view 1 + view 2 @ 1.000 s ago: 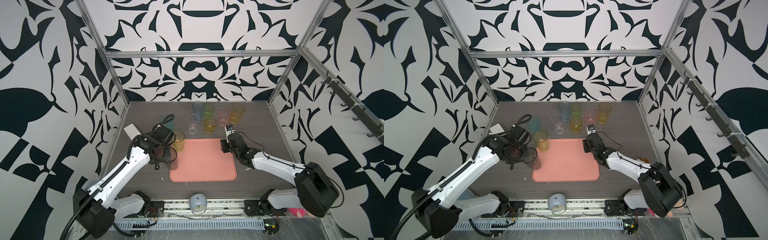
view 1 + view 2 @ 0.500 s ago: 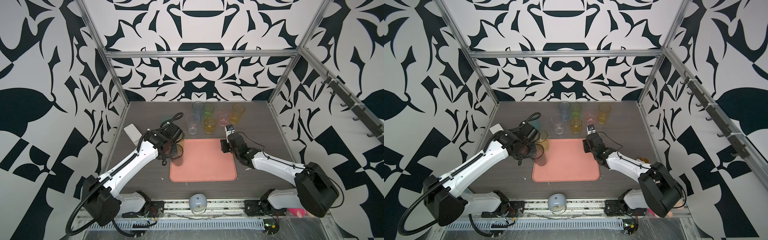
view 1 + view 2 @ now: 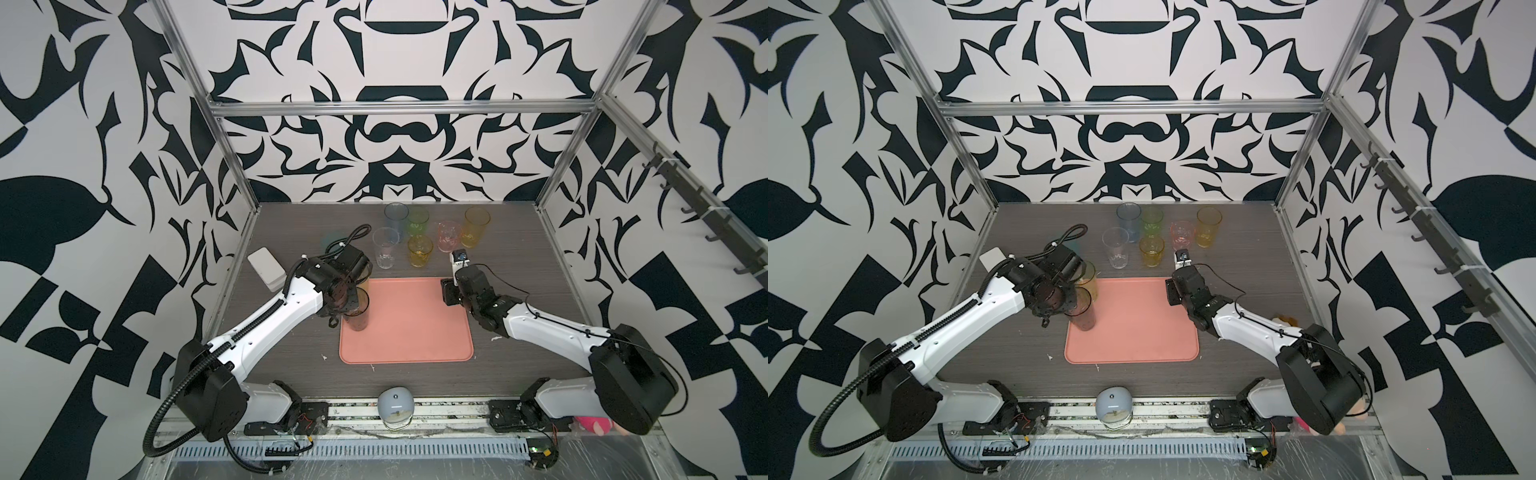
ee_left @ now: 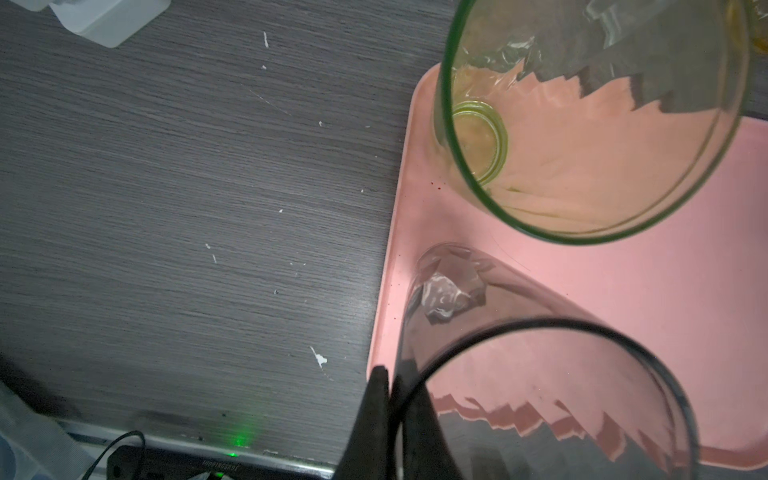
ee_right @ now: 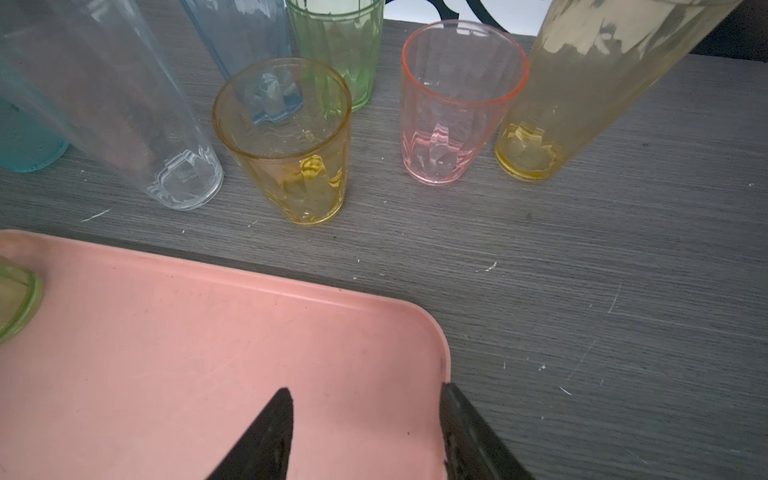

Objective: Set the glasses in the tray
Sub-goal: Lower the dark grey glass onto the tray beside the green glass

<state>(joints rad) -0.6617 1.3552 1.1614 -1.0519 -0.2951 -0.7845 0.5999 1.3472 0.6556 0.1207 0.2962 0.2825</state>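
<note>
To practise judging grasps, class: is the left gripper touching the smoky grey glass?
Touching. The left wrist view shows the left gripper pinching the rim of the smoky grey glass, one finger inside, one outside.

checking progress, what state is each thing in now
smoky grey glass: rim pinched by left gripper, base over left side of tray
yellow-green glass: upright in tray's far left corner
right gripper: open, empty
clear glass, blue glass, green glass, amber glass, pink glass, tall yellow glass, teal glass: upright on table

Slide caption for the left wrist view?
The left gripper pinches the rim of the smoky grey glass at the edge of the pink tray, beside a green-rimmed glass standing in it.
</note>
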